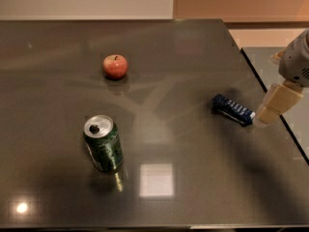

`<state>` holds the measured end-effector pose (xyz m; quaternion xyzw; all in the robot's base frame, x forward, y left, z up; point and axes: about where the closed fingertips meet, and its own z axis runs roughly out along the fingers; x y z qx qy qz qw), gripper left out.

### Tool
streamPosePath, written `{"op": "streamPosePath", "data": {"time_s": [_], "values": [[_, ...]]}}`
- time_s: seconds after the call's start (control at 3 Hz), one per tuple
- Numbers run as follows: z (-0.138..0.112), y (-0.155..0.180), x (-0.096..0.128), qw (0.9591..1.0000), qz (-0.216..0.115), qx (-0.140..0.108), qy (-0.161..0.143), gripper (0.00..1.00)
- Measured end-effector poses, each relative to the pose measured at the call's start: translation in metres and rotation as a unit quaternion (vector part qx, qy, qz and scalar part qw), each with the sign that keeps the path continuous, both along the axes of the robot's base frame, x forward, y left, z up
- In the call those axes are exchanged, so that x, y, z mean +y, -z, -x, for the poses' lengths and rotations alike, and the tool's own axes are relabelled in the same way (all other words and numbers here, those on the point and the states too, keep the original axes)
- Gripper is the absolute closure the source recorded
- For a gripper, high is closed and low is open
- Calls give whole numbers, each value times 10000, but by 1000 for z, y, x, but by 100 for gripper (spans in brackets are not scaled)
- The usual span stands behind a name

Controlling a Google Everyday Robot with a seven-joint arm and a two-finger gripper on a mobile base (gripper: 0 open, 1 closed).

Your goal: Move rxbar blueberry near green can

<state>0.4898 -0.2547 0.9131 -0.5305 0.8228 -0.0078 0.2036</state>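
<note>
So far, little of the task looks done. The snack bar (233, 109) lies flat on the dark table (193, 192), over toward the right edge, its long side running at a slant. The green can (103, 144) stands upright on the left half of the table, nearer the front, well apart from the bar. A red apple (115, 65) sits farther back on the left, apart from both.

The gripper (266, 114) comes in from the right side and hangs near the bar's right end. It looks close, but how high it is and whether it is touching the wrapper, I cannot tell for sure. The gripper is wide open and holding nothing; the bar appears to rest on the table and not in a grasp.

By my reading, this is the approach to the bar. What is left is nearly everything: get a firm hold on the bar, carry it leftward across the open stretch of table, and set it down close to the can without knocking the can over.
</note>
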Motion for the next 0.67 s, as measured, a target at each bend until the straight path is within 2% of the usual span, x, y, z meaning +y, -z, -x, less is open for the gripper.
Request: {"op": "streamPosePath", "data": {"time_s": [0.33,0.67], "values": [[-4,9,-3,9999,-64,-23,108,0],[-7,24,-7,9994,-232,63,264,0]]}}
